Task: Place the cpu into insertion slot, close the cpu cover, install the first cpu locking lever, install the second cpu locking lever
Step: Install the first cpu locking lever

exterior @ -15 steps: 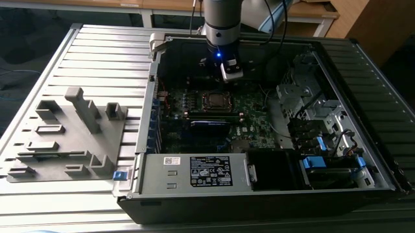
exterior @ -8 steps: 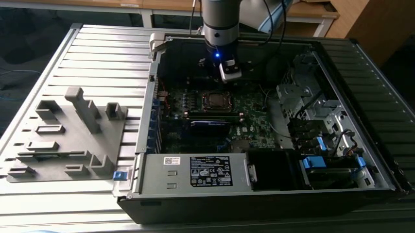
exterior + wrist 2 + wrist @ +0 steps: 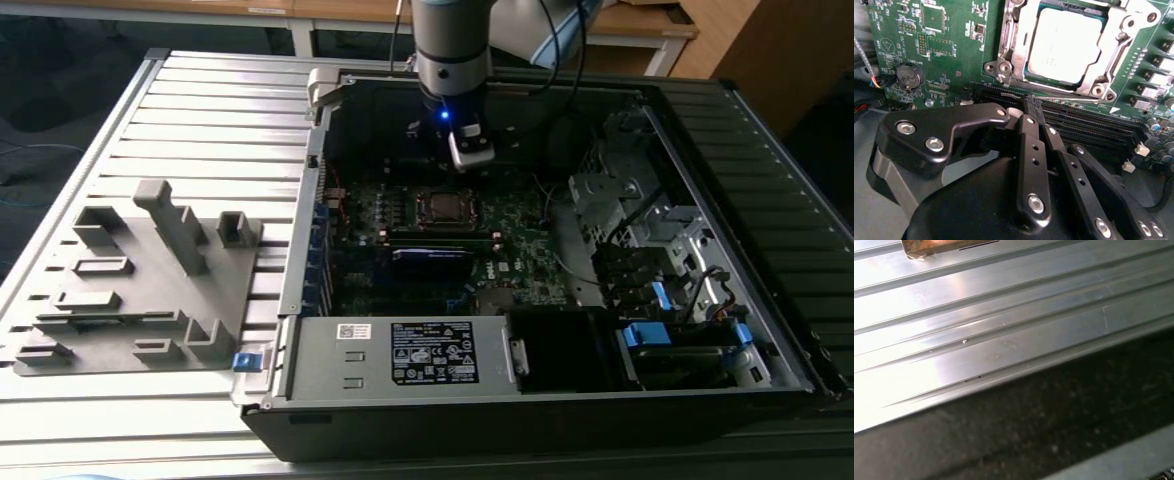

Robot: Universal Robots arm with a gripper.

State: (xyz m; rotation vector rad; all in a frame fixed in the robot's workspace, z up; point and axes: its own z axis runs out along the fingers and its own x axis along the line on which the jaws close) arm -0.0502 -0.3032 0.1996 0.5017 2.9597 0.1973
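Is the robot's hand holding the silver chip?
No, in the second wrist view the cpu lies framed by the cpu cover, apart from the hand.

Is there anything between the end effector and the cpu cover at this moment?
Nothing visible stands between them. In the second wrist view the end effector is over the memory slots, and the cpu cover, down around the cpu, lies beyond, unobstructed.

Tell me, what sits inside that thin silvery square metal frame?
A small flat square chip with dull silver-grey top fills the silvery frame; whatever lies beneath it is hidden.
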